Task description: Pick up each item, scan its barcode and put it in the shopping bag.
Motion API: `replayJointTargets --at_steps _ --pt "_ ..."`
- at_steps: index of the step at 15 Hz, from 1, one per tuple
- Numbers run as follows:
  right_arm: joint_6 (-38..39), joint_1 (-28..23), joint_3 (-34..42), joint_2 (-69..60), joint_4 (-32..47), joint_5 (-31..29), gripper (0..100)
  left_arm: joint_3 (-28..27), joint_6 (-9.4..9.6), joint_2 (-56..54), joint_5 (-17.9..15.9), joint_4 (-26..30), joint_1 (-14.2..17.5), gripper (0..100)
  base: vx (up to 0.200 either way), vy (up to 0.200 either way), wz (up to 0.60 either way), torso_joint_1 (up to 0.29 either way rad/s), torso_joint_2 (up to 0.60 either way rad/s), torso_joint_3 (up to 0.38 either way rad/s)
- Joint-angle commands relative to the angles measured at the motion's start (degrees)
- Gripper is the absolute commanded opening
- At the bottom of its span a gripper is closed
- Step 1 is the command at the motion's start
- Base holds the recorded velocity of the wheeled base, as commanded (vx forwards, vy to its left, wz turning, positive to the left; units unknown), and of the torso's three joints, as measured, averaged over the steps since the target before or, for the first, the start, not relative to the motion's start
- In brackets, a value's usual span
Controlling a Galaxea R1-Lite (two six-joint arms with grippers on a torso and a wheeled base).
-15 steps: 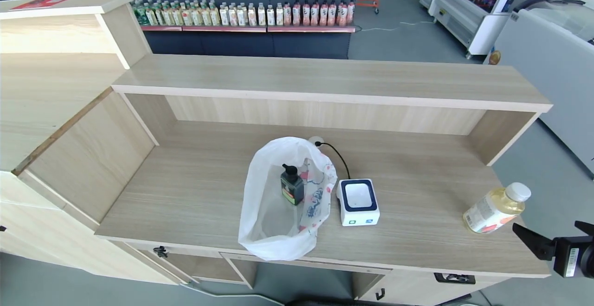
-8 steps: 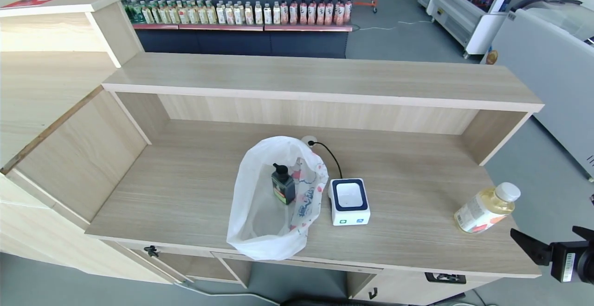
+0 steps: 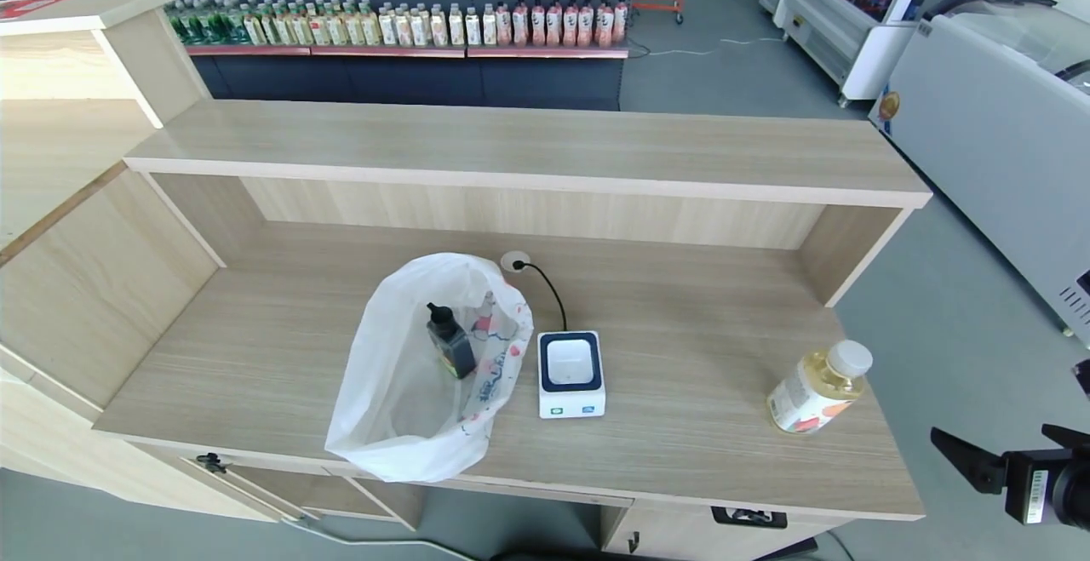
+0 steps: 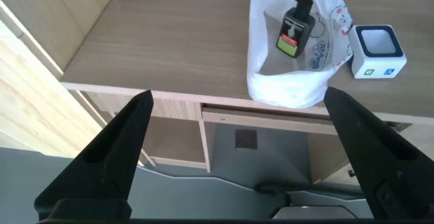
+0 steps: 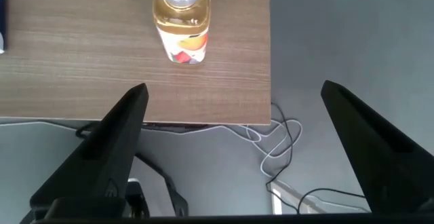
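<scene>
Done: pump bottle (image 3: 450, 341) in bag (image 3: 400, 391), left of scanner (image 3: 570, 363) | To do, I'd say: juice bottle (image 3: 819, 376), counter's right end | left claw (image 4: 237, 94), right claw (image 5: 230, 91) gape wide, empty

Your left gripper (image 4: 237, 94): two matte black fingers (image 4: 108, 156), flat, wedge-tapered. Your right gripper (image 3: 989, 430), off the right end of the counter (image 3: 681, 433): same black fingers, boxy black housing (image 3: 1064, 480), white barcode-style label (image 3: 1035, 486).

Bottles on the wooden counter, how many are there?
2. A dark pump bottle stands inside the white bag; a yellow bottle with a white cap stands near the right end of the counter. The bag could hide others.
</scene>
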Motion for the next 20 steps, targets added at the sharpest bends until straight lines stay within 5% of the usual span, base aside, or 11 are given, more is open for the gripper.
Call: replayJointTargets --at_steps 1,13,14,20 --pt "0.6 0.2 0.3 0.8 0.0 -0.1 100 0.0 -0.01 0.0 0.0 0.0 0.0 100 0.000 -0.200 0.00 0.002 0.00 0.002" --pt "9.4 7.4 3.0 7.9 -2.9 2.2 100 0.0 -0.27 0.0 0.0 0.0 0.0 100 0.000 -0.017 0.00 0.000 0.00 0.000" --pt "13.2 8.3 2.1 14.2 -7.1 -2.6 100 0.0 -0.27 0.0 0.0 0.0 0.0 100 0.000 0.000 0.00 0.000 0.00 0.000" --pt "14.5 13.9 2.0 29.9 -25.4 -9.6 100 0.0 -0.36 0.0 0.0 0.0 0.0 100 0.000 0.000 0.00 0.000 0.00 0.000"
